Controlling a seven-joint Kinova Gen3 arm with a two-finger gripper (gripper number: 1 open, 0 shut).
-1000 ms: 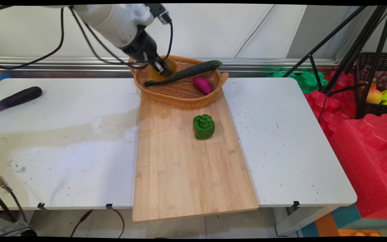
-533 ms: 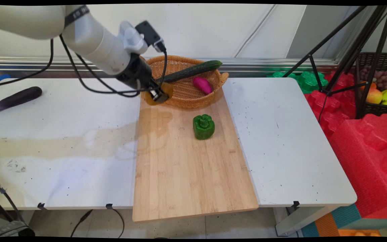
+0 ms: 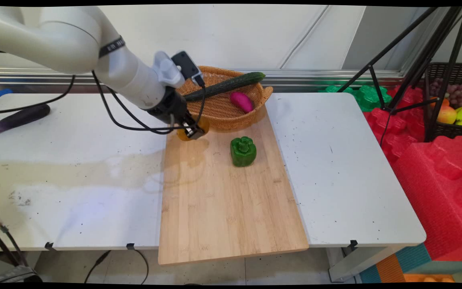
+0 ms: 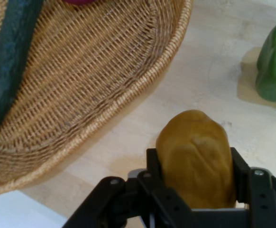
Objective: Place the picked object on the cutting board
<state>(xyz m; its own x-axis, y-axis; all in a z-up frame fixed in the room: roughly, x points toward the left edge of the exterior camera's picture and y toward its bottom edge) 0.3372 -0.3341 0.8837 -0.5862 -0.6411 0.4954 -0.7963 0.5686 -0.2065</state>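
A yellow-brown potato is gripped by the end effector just beside the wicker basket, above the wooden board.

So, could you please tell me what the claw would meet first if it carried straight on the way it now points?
Most likely the wooden cutting board. The claw, shut on a yellow-brown potato, points down at the board's far left corner, just outside the wicker basket. How high it is above the board is hard to judge.
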